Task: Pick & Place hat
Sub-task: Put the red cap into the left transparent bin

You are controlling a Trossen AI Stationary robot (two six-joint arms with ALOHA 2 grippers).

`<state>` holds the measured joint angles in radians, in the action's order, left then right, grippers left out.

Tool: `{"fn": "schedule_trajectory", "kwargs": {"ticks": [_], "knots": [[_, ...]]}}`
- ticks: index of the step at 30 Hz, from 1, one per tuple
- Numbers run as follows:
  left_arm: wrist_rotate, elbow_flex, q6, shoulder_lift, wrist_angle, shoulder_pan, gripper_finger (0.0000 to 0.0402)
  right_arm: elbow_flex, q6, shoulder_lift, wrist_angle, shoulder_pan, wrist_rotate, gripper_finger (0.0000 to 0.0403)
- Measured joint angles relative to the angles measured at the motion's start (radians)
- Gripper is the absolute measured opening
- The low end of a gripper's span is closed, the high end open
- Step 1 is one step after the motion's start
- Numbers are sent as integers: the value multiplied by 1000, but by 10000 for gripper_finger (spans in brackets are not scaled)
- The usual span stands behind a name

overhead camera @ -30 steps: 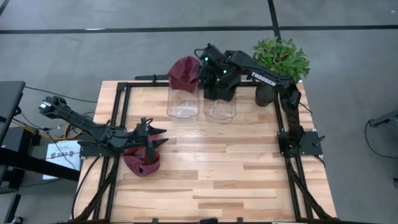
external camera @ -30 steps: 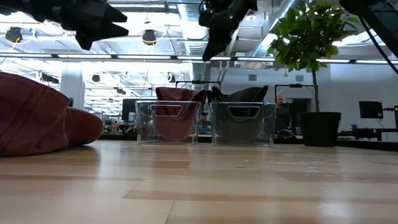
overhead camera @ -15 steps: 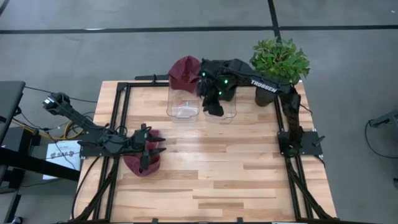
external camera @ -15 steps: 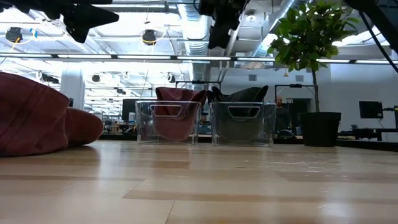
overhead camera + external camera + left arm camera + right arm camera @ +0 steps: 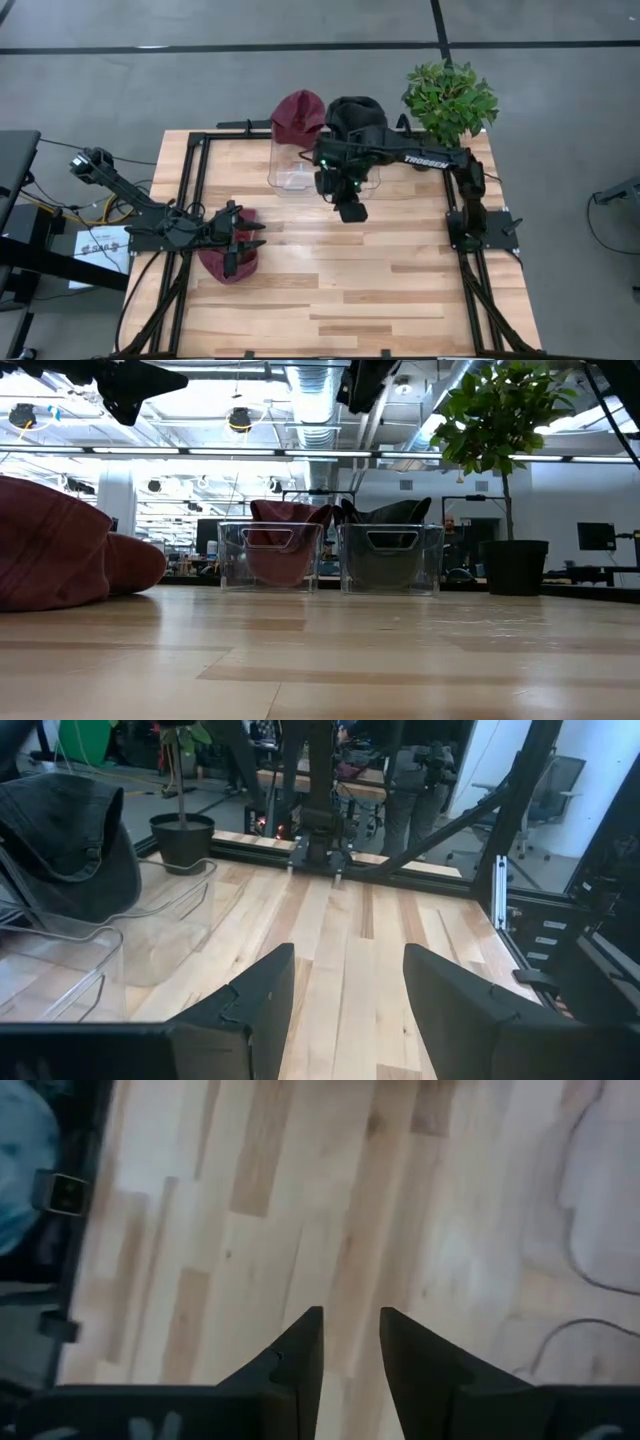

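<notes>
A maroon hat (image 5: 218, 264) (image 5: 60, 550) lies on the table near its left edge. My left gripper (image 5: 243, 238) (image 5: 345, 955) hangs open above it, well off the table (image 5: 128, 405). A second maroon hat (image 5: 297, 113) is draped over the far rim of the left clear bin (image 5: 295, 168). A black hat (image 5: 355, 113) (image 5: 65, 830) is draped over the far rim of the right clear bin (image 5: 372, 172). My right gripper (image 5: 350, 208) (image 5: 350, 1315) hovers over bare wood just near of the bins, its fingers narrowly open.
A potted plant (image 5: 450, 95) (image 5: 500, 470) stands at the table's far right corner, beside the bins. Black frame rails (image 5: 192, 200) run along the left and right sides. Bare wood (image 5: 380, 280) spreads across the middle and near half of the table.
My right gripper has drawn back from the black hat on the right bin, moving toward the near edge past the bins. The black hat stays on the bin. My left gripper has risen a little above the maroon hat.
</notes>
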<state>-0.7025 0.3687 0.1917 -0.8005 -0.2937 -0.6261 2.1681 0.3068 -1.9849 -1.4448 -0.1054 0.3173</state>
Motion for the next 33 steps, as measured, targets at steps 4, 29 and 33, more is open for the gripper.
{"fn": "schedule_trajectory", "kwargs": {"ticks": [4, 29, 33], "knots": [[0, 0, 0, 0, 0, 0, 187, 0, -30, 54, 26, 49, -109, 91], [0, 0, -3, 1, -24, 0, 187, -1666, -390, 898, 1854, 191, -588, 91], [0, 0, -20, 1, -28, 0, 187, -1781, -397, 861, 2012, 196, -582, 91]]}}
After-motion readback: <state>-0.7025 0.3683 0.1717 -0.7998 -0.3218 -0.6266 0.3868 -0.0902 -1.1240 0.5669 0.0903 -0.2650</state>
